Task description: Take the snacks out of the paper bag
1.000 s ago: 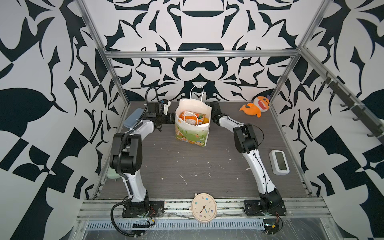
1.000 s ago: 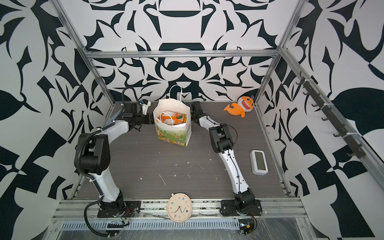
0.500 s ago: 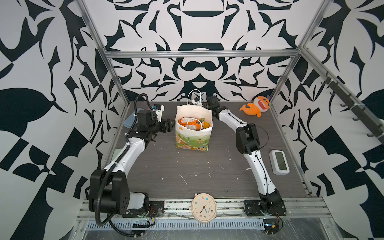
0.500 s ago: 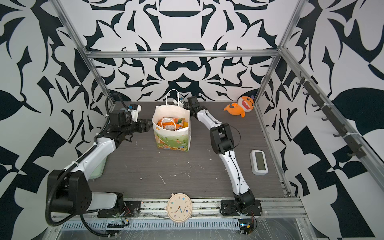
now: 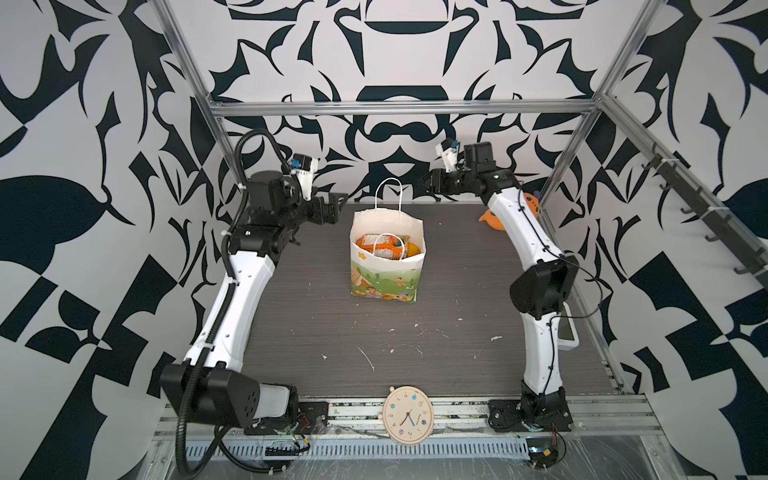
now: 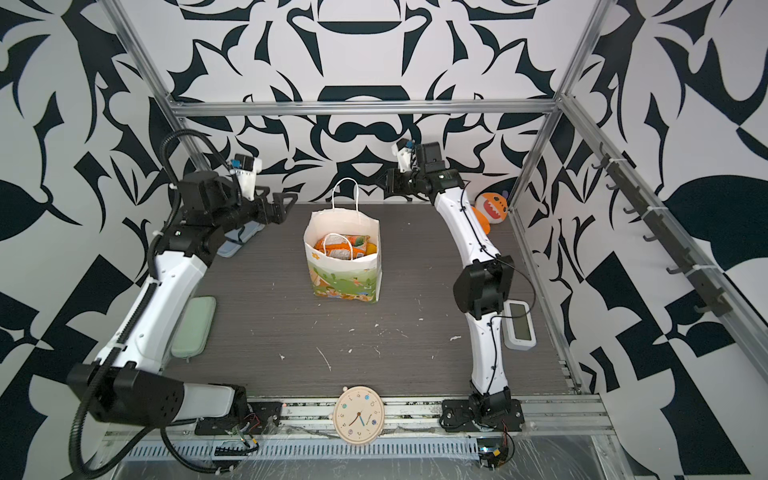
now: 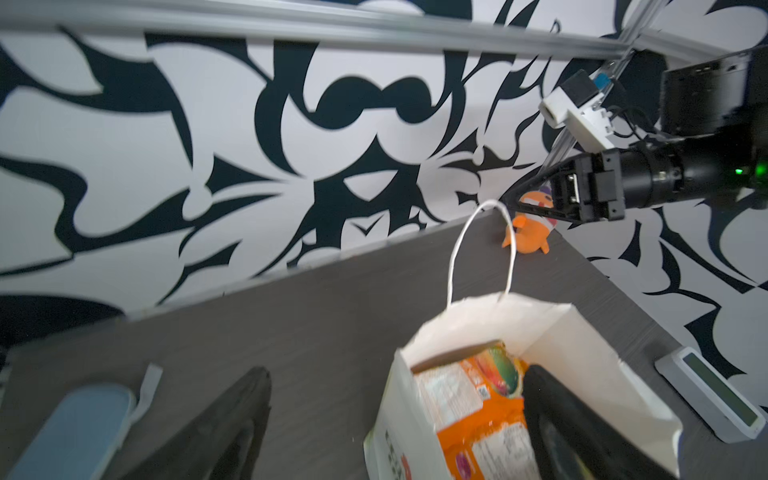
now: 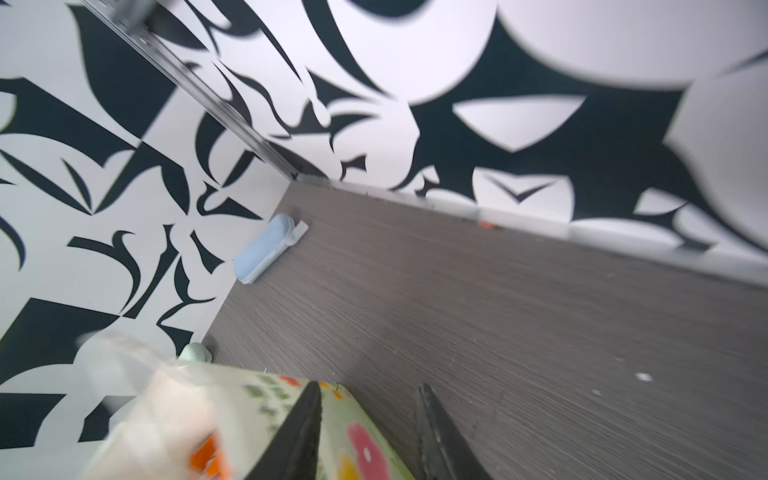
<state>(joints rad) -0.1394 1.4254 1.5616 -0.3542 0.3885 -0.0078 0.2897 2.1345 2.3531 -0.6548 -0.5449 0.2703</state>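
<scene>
Left wrist, more than right: snacks (image 7: 469, 409)

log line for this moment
white paper bag with green print: upright | glossy orange snack packets: inside bag | left gripper: open, empty | right gripper: open, empty

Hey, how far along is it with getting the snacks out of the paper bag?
Done: nothing yet. No packet lies on the table. The paper bag stands upright and open, with the snacks visible inside.
In hand: nothing. The left gripper and the right gripper hover open and empty, raised on either side of the bag.
Left: every packet has to come out.
</scene>
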